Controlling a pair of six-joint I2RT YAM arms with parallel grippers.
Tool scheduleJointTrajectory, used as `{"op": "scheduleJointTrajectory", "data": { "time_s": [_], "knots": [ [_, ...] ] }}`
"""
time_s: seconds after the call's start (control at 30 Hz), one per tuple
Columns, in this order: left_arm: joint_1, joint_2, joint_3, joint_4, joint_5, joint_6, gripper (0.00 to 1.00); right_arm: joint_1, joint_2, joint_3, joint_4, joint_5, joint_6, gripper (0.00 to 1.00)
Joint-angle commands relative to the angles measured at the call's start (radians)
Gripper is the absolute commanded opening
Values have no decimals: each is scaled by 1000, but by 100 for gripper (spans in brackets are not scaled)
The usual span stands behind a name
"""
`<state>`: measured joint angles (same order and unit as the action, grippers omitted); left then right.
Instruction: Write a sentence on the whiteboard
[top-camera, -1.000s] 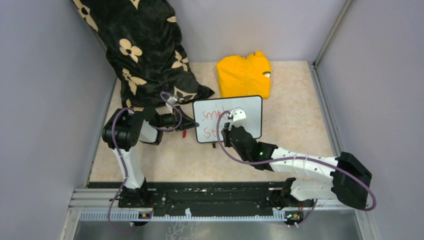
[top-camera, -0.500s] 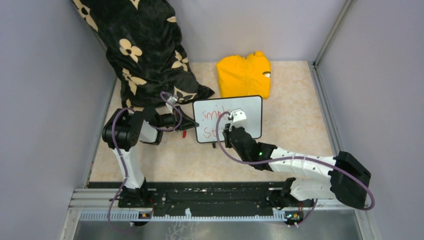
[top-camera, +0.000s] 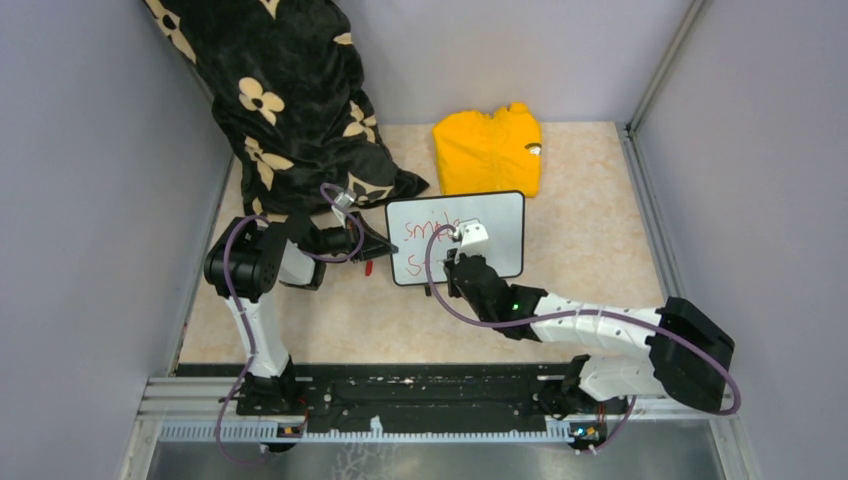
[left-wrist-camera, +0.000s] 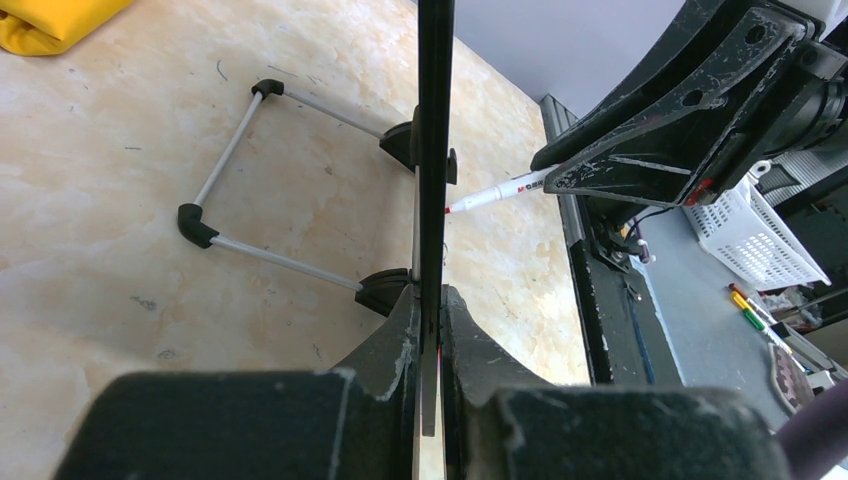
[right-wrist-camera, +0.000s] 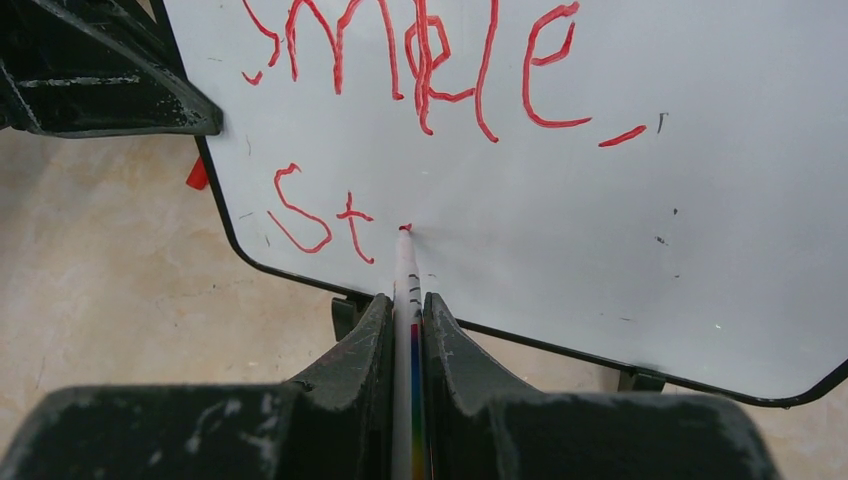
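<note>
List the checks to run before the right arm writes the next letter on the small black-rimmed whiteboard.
1. Left gripper clamped on the small white black-rimmed whiteboard: ok.
2. Right gripper shut on the slim white marker pen: ok.
3. Pen tip on the board just right of "St": ok.
4. Red handwritten sentence finished: not ok, second line reads only "St".
5. Blank space right of the tip: ok.

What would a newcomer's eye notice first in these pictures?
The red letters on the propped whiteboard, mid-table, strike first; the right jaws hold a marker to it after "St". Behind are a black flowered cloth, back left, and a yellow garment.
</note>
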<state>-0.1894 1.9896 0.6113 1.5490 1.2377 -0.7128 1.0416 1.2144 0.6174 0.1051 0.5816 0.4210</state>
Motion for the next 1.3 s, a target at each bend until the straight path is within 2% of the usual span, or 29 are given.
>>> {"op": "scheduleJointTrajectory", "data": {
  "time_s": [0.0,0.37,0.77,1.27],
  "knots": [
    [-10,-2,14,52,29,18,0,-12,20,41,48,15,5,0],
    [-10,-2,16,52,28,17,0,-12,44,32,38,-19,14,0],
    [-10,-3,15,47,28,18,0,-12,-23,-56,-7,-5,35,0],
    [-13,-5,16,42,29,22,0,-22,-9,32,19,17,-20,0]
  ]
}}
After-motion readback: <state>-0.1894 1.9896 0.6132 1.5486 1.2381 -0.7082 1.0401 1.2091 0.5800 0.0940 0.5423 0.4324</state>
